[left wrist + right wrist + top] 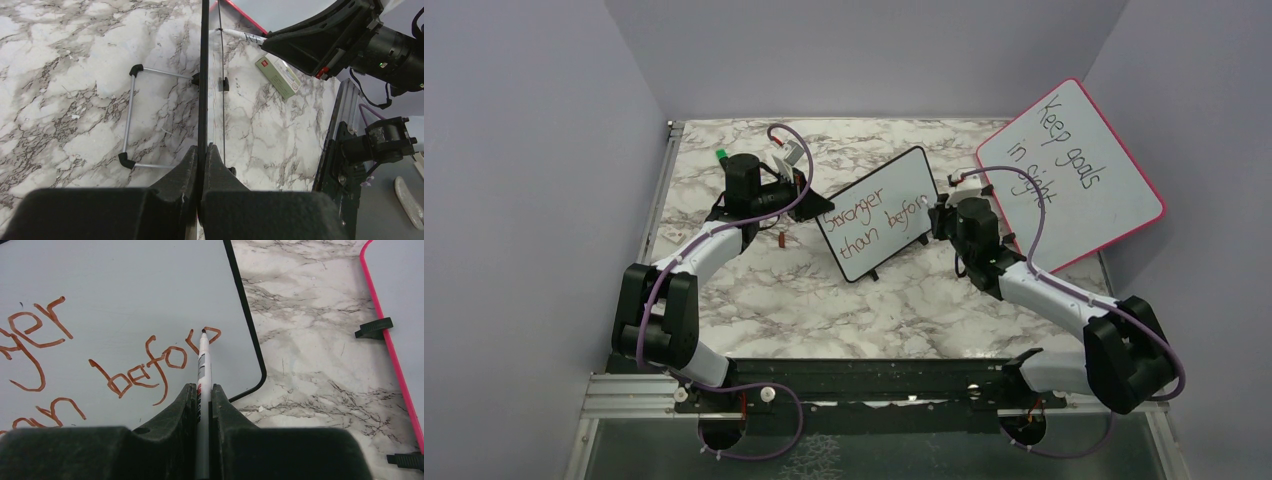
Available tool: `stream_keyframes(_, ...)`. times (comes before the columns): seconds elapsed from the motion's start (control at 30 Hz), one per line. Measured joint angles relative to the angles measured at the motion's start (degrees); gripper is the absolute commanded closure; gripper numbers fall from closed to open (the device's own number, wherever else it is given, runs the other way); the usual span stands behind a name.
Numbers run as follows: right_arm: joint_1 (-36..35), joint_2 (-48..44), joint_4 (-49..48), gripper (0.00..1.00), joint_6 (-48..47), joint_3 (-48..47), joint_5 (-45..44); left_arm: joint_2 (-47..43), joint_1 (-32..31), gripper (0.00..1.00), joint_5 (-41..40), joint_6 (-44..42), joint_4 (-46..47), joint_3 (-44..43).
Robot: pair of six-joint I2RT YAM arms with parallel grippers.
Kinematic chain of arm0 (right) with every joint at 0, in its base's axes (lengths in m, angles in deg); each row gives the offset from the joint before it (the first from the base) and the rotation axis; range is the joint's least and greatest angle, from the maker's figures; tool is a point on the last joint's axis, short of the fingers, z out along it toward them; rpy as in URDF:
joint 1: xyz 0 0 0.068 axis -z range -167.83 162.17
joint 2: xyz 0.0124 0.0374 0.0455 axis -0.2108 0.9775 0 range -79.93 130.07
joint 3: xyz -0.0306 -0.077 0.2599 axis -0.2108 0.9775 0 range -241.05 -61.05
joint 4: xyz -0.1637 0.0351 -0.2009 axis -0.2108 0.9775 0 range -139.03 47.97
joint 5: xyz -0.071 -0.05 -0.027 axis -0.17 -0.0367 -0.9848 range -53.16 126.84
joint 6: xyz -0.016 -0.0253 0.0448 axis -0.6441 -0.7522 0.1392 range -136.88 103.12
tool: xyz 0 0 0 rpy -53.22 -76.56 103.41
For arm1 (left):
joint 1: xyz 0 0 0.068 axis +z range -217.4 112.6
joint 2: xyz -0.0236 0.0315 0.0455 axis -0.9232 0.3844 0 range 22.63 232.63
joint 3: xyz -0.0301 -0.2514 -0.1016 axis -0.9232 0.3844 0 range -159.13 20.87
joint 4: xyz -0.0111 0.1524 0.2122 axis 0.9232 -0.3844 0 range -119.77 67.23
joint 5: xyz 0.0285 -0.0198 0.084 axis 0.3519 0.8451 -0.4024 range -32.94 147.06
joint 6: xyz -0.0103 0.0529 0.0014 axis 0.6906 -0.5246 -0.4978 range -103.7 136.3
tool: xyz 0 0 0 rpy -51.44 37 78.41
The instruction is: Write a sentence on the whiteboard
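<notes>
The last letter of the sentence (874, 213) is being written.
The pen (203, 357) is squeezed tight in the right gripper (201, 395), and its tip is set on the half-made "e" near the board's (911, 172) lower right corner. The board, mid-frame in the top view, is pinched at its left side by the left gripper (201, 157). A small, light stroke is needed next.

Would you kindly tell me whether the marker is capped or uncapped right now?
Uncapped: the marker shows a bare tip, touching the whiteboard where the sentence ends.
</notes>
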Motion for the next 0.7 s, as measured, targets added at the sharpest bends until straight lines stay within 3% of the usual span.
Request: stream_keyframes(0.7, 0.0, -0.72, 2.58, 0.99, 2.45, 1.31, -1.09, -0.02, 0.0, 1.0, -0.07, 0.02, 0.0, -0.02)
